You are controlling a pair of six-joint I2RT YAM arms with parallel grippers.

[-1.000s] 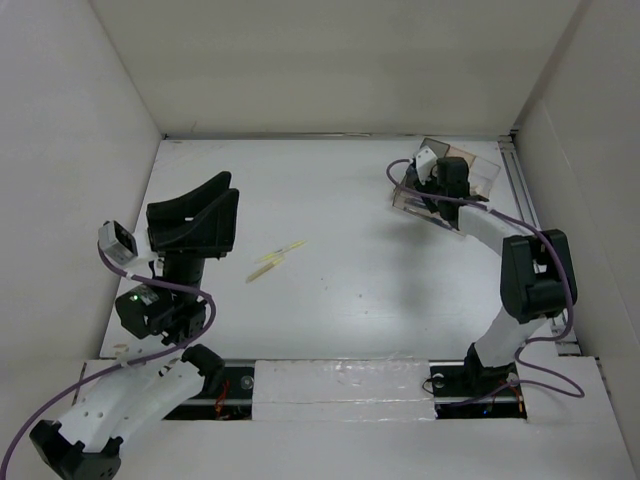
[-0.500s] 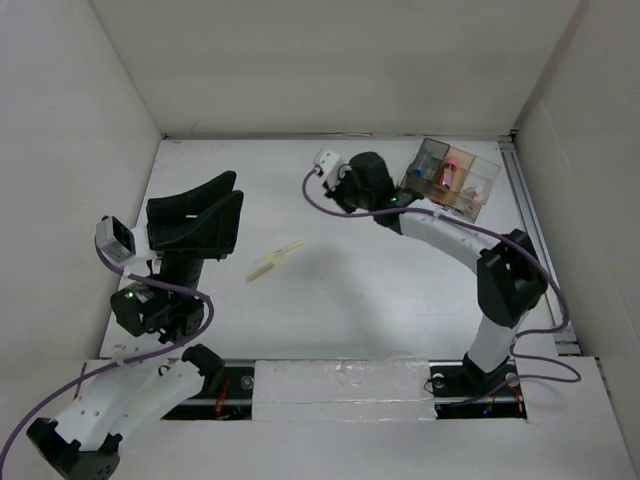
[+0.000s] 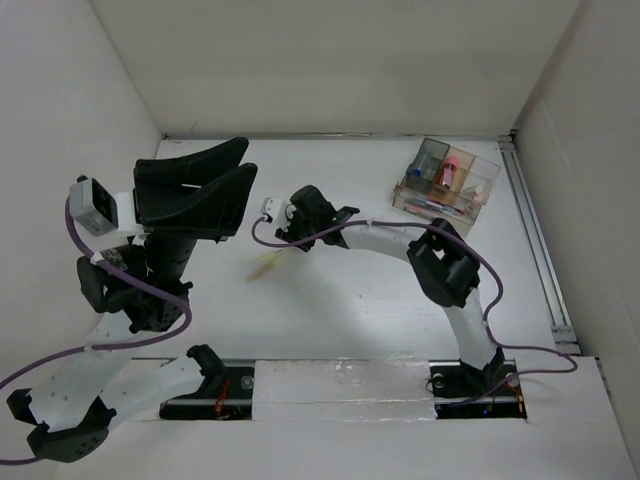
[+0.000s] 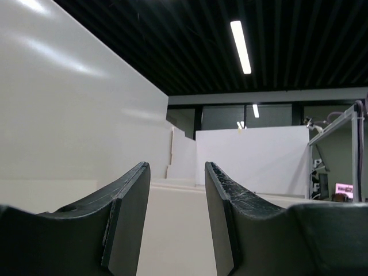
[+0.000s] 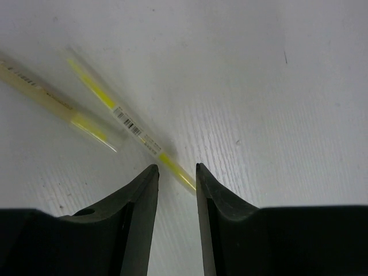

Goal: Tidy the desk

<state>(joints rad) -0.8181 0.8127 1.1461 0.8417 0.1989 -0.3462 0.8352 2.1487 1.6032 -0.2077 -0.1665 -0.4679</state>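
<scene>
Right pincer (image 5: 177,169): jaws a narrow gap apart, pinching nothing, low over one end of the nearer pen (image 5: 138,135).
Nearer pen: clear with yellow inside, lying flat and slantwise; only its tip reaches the gap between the jaws.
Second pen (image 5: 52,100): just beside the nearer pen, roughly parallel, not touching it.
Surface (image 3: 380,290): white, directly under the nearer pen and stretching well beyond it on every side.
Organizer box (image 3: 447,180): well apart from the nearer pen, toward the far right corner.
Left pincer (image 4: 175,167): spread, empty, raised well away from the nearer pen.
Risk, grip: closing on the very tip would likely make the pen pivot, squirt out or droop on lifting.
Risk, neighbour: a sideways nudge could roll the nearer pen into the second pen.
Risk, surface: descending further may press the fingertips onto the surface, since the pen is thin.
</scene>
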